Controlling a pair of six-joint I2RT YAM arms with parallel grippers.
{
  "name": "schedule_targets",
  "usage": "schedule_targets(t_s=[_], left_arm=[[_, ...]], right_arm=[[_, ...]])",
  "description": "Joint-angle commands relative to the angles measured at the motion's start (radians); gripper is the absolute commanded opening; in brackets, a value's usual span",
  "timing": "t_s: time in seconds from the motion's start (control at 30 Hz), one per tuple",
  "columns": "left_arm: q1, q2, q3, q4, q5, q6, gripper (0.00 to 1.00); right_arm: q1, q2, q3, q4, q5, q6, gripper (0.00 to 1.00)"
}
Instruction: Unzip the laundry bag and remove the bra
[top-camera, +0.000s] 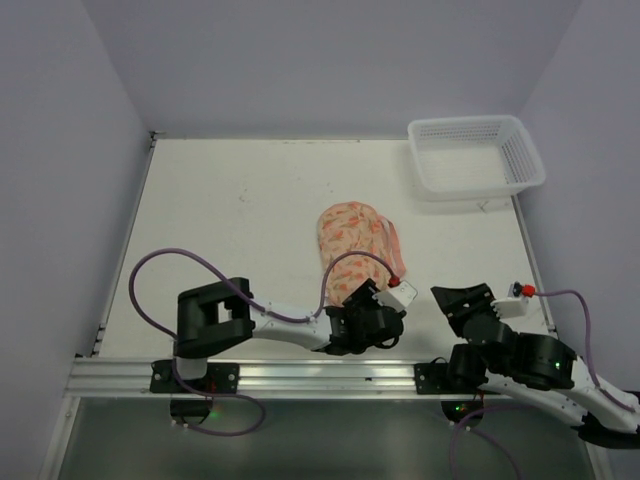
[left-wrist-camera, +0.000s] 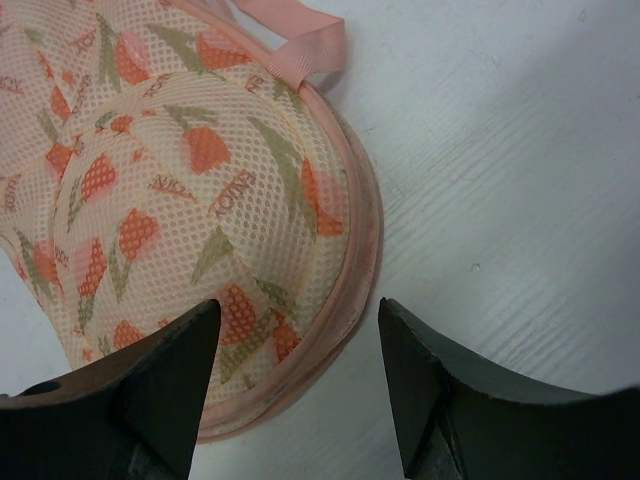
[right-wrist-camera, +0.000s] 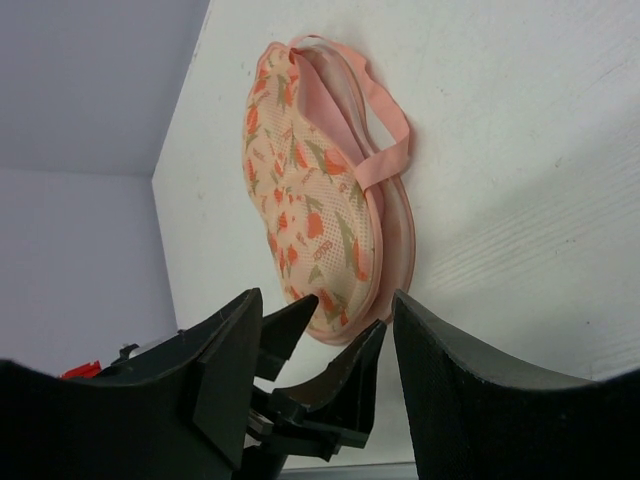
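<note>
Saw a soft dome-shaped cream-peach mesh pouch, printed all over with orange-red tulip shapes, olive-green leaves and small brownish lettering. Noted salmon-pink zip trim around its rim and a plain ribbon loop of the same pink. Found a white plastic lattice basket, an off-white scuffed tabletop, pale lilac walls, purple cables, and matte black on the left gripper and right gripper.

Bare table stretches left of and beyond the laundry bag — the left gripper crowds its near edge, and a white basket occupies the far-right corner.
</note>
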Motion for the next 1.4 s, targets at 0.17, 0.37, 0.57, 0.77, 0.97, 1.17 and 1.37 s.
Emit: schedule_targets(t_s=[0.17, 0.37, 0.57, 0.77, 0.97, 1.17, 1.37], left_arm=[[-0.010, 0.060, 0.079, -0.068, -0.125, -0.006, 0.63], [-0.016, 0.016, 0.039, -0.041, -0.146, -0.025, 0.27], [-0.014, -0.125, -0.048, 0.065, -0.148, -0.039, 0.00], [0.038, -0.326, -0.211, 0.183, -0.087, -0.158, 0.00], [0.177, -0.551, -0.423, 0.266, 0.050, -0.359, 0.00], [0.219, -0.720, -0.591, 0.191, -0.002, -0.589, 0.00], [0.228, -0.915, -0.766, 0.254, 0.007, -0.640, 0.00]], right_arm=[[0.016, -0.249, -0.005, 0.013, 0.059, -0.006, 0.57], [0.017, -0.235, -0.002, 0.015, 0.063, -0.007, 0.57], [0.016, -0.223, -0.030, 0.045, 0.057, -0.007, 0.57], [0.016, -0.166, -0.064, 0.145, 0.046, -0.076, 0.57], [0.016, 0.001, -0.048, 0.261, 0.022, -0.174, 0.58], [0.016, 0.138, -0.051, 0.370, -0.026, -0.244, 0.58], [0.016, 0.295, -0.059, 0.513, -0.081, -0.325, 0.59]])
